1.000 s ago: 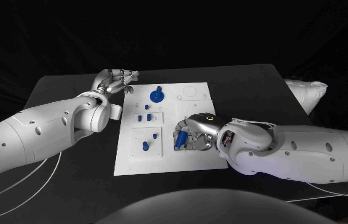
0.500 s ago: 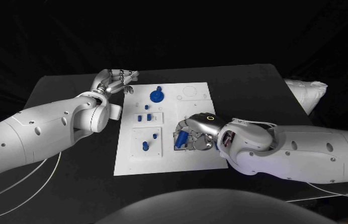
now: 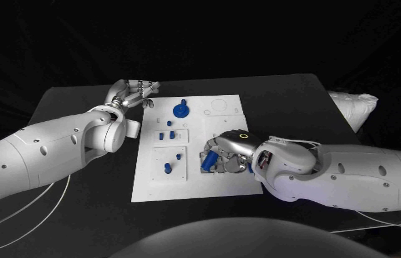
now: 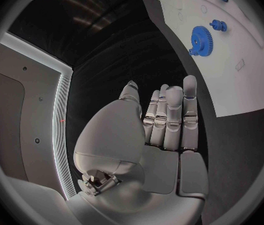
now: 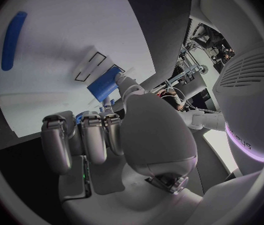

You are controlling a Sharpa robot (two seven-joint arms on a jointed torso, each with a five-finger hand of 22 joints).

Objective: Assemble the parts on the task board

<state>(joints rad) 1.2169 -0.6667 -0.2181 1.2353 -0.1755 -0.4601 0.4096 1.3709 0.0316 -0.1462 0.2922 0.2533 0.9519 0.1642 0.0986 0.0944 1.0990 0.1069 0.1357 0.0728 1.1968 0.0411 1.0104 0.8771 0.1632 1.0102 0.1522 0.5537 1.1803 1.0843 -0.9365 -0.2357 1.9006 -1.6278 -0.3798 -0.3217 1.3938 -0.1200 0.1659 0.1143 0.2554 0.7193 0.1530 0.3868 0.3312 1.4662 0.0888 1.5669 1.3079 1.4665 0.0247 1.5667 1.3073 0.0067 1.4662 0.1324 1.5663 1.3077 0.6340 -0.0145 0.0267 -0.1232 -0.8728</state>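
The white task board (image 3: 219,182) lies mid-table. My right hand (image 3: 227,151) rests over its middle right, fingers curled, pinching a blue block (image 3: 209,160); the right wrist view shows this block (image 5: 105,83) between the thumb tip and fingers of the right hand (image 5: 107,135), just above the board by a marked rectangle. A blue gear (image 3: 181,108) stands near the far edge, small blue pegs (image 3: 167,134) sit at centre left, and a long blue piece (image 3: 168,167) lies at the board's right edge, under my right wrist. My left hand (image 3: 132,93) hovers off the board's far left corner, holding nothing, with the left hand's (image 4: 163,130) fingers straight.
A white bundle (image 3: 355,108) lies at the table's right edge. Black tabletop (image 3: 284,95) stretches to the right of the board and beyond it. The left wrist view shows the gear (image 4: 201,39) and a small blue peg (image 4: 217,25) on the board (image 4: 238,80).
My right hand has stayed in place with the blue block, which now stands a bit more tilted. The left hand has not moved.
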